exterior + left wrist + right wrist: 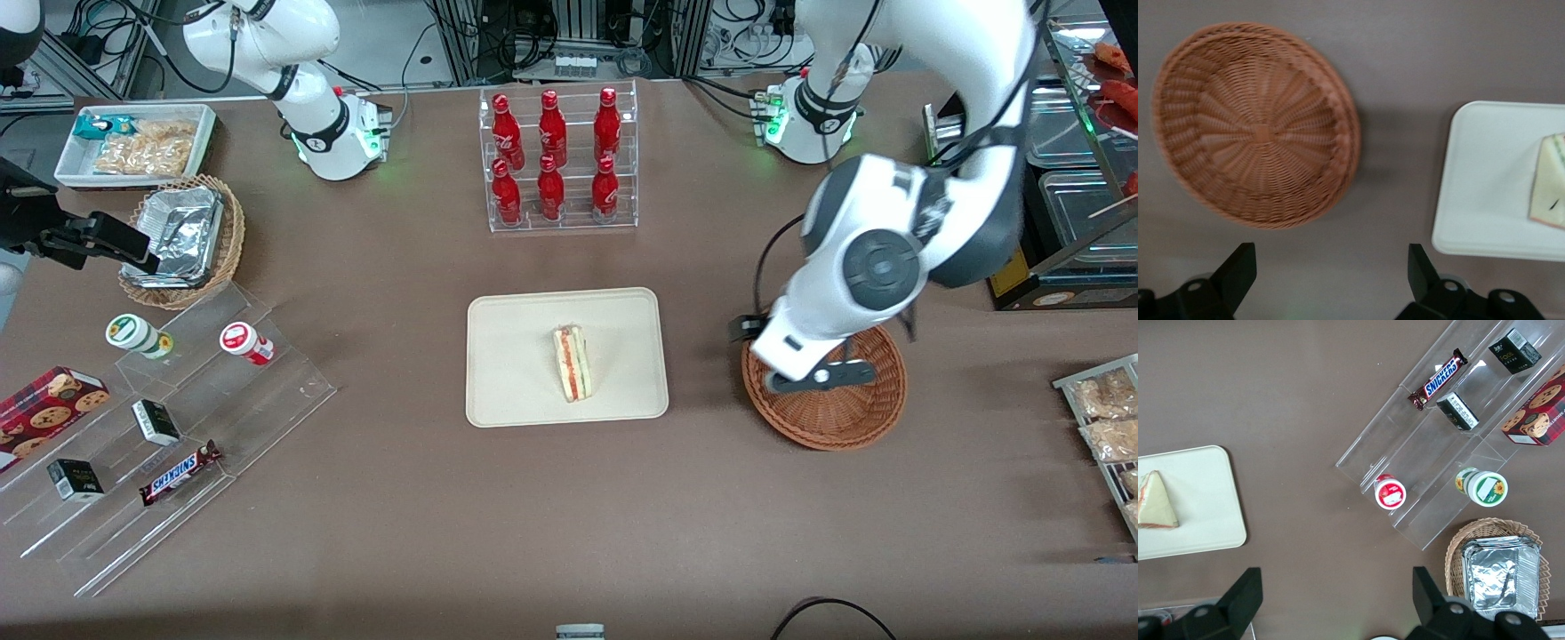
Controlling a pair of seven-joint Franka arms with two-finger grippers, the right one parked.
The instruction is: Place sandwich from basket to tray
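Wicker basket (pixel 836 411) partly arm-hidden | sandwich (pixel 572 362) on tray (pixel 516 391) | end effector (pixel 1331 277) wide, empty

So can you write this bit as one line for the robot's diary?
sandwich: on tray | basket: empty | claw: open, holding nothing, above table beside basket

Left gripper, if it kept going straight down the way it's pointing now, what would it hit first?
Probably bare table beside the basket. The gripper hangs open and empty, with the sandwich already on the tray.
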